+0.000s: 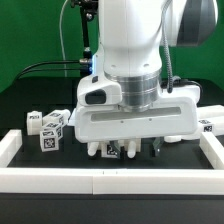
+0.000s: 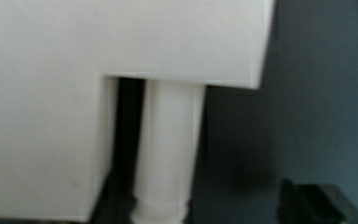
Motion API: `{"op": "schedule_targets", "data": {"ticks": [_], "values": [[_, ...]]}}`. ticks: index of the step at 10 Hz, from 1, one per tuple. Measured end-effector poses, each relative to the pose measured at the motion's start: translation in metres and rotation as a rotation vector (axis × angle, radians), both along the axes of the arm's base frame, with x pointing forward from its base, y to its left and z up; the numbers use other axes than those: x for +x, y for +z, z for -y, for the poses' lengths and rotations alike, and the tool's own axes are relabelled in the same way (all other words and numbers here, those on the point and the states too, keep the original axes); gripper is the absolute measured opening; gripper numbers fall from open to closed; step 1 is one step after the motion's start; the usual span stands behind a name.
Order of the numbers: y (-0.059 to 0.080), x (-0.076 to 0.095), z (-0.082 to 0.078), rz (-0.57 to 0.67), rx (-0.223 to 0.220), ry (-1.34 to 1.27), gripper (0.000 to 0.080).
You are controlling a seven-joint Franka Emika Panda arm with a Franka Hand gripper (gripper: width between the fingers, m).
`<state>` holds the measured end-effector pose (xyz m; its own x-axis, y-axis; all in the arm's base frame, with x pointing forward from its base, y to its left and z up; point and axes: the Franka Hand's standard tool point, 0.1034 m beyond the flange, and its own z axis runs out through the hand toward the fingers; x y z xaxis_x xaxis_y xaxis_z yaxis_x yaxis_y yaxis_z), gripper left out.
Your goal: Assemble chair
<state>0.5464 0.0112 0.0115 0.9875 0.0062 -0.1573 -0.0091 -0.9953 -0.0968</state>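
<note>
In the wrist view a wide white chair panel [image 2: 105, 50] fills most of the picture, and a slim white leg [image 2: 172, 150] runs out from its edge. My gripper [image 2: 211, 210] straddles that leg. One dark finger [image 2: 322, 203] stands well off the leg with bare dark table between them, so the jaws are open and hold nothing. The exterior view shows the gripper [image 1: 140, 150] low over the table just behind the front rail, with white chair pieces [image 1: 105, 150] under it, mostly hidden by the hand.
Loose tagged white chair parts [image 1: 45, 127] lie at the exterior view's left, and another tagged part [image 1: 210, 125] lies at its right. Low white border rails [image 1: 110, 178] frame the black table at the front and both sides. Cables hang behind the arm.
</note>
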Motion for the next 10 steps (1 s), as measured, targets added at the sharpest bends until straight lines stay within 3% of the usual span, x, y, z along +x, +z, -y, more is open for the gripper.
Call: {"op": "schedule_targets", "data": {"ticks": [1, 2, 3, 5, 7, 8, 10], "values": [[0.007, 0.005, 0.001, -0.026, 0.006, -0.002, 0.0595], [0.016, 0.002, 0.0, -0.152, 0.015, -0.003, 0.0595], [0.02, 0.009, -0.001, -0.241, 0.018, -0.02, 0.064], [0.022, 0.009, -0.011, -0.374, 0.012, -0.052, 0.0647], [0.034, 0.002, -0.037, -0.42, 0.012, -0.028, 0.0649], [0.043, -0.004, -0.039, -0.403, 0.012, -0.026, 0.0649], [0.045, -0.007, -0.032, -0.397, 0.019, -0.023, 0.0649]]}}
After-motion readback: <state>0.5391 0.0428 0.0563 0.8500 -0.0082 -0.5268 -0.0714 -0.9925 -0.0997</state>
